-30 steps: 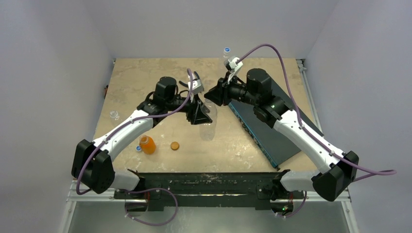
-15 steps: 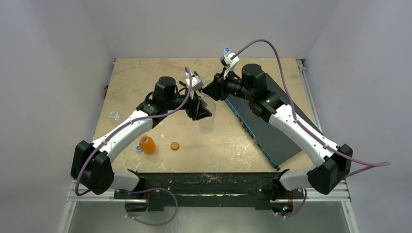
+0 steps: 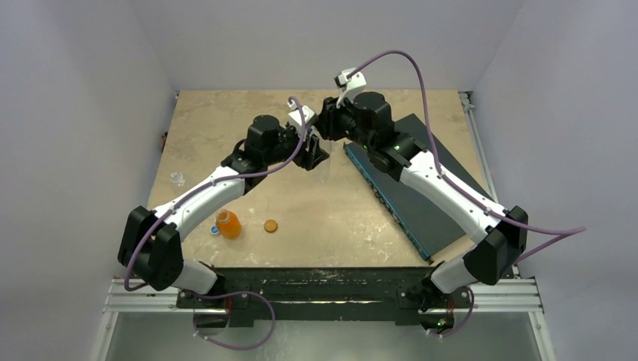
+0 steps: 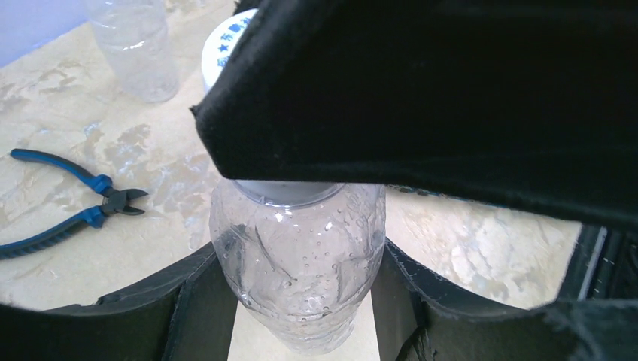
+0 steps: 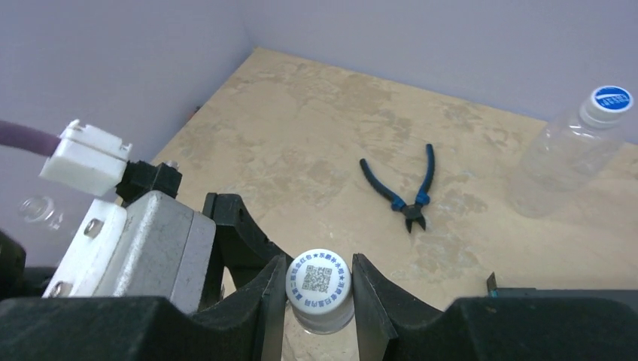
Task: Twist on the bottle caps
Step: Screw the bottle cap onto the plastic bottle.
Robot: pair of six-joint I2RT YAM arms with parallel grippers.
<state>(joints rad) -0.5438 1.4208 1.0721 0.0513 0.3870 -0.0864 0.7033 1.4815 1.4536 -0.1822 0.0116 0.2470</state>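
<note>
A clear bottle (image 4: 301, 259) stands upright between the black fingers (image 4: 197, 301) of my left gripper (image 4: 301, 308), which is shut on its body. On its neck sits a white cap with blue print (image 5: 320, 288). My right gripper (image 5: 319, 295) is shut on that cap from the side. In the top view the left gripper (image 3: 314, 155) and right gripper (image 3: 326, 126) meet at the table's back middle and hide the bottle. A small orange bottle (image 3: 228, 223), an orange-brown cap (image 3: 271, 225) and a blue cap (image 3: 214, 230) lie at the front left.
Blue-handled pliers (image 5: 406, 188) lie on the table behind the grippers. A second clear bottle (image 5: 560, 162) with a blue cap (image 5: 611, 98) stands at the back. Another clear bottle (image 3: 177, 178) is near the left edge. A dark board (image 3: 425, 192) covers the right side.
Both grippers moved toward the back of the table. The clear bottle, tilted and in plain view before, now stands under the right gripper.
</note>
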